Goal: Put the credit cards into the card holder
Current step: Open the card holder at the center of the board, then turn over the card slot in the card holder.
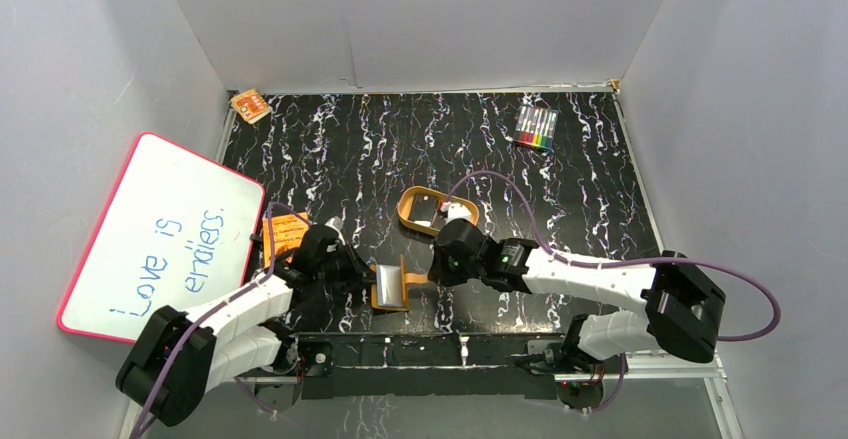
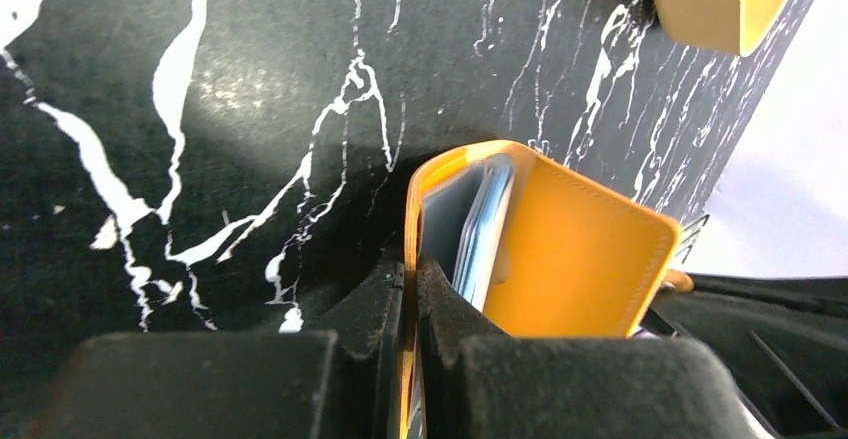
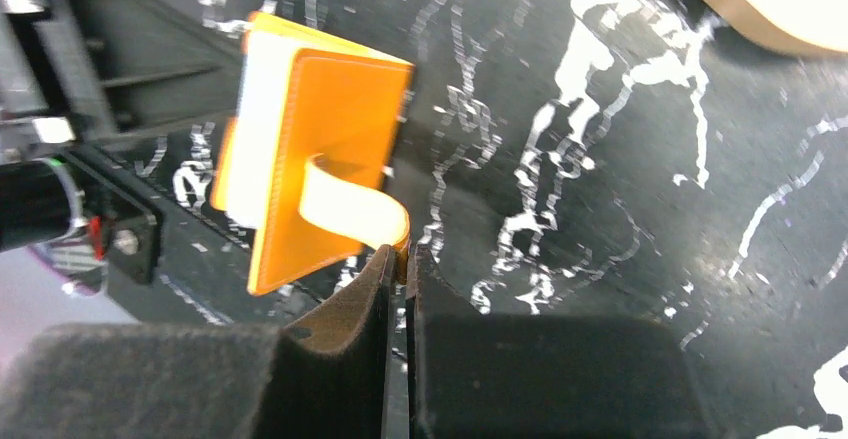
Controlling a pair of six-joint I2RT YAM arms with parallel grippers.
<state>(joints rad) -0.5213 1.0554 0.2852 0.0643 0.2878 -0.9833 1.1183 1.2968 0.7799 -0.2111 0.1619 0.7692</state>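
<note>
The orange-brown card holder [image 1: 390,287] stands partly open on the black marbled table, near the front edge. My left gripper [image 2: 412,271] is shut on the edge of one cover. Pale blue-grey sleeves [image 2: 482,227] show between that cover and the other cover [image 2: 585,259]. My right gripper [image 3: 400,256] is shut on the curled snap tab [image 3: 350,207] of the card holder [image 3: 335,139]. From above, the left gripper [image 1: 362,277] sits left of the holder and the right gripper [image 1: 432,267] right of it. A dark shape, apparently the credit cards [image 1: 424,205], lies in the tan oval tray [image 1: 406,215].
A whiteboard [image 1: 160,239] with blue writing leans at the left. An orange printed booklet [image 1: 285,229] lies beside the left arm. A pack of markers [image 1: 536,127] is at the back right and a small orange item [image 1: 250,105] at the back left corner. White walls enclose the table.
</note>
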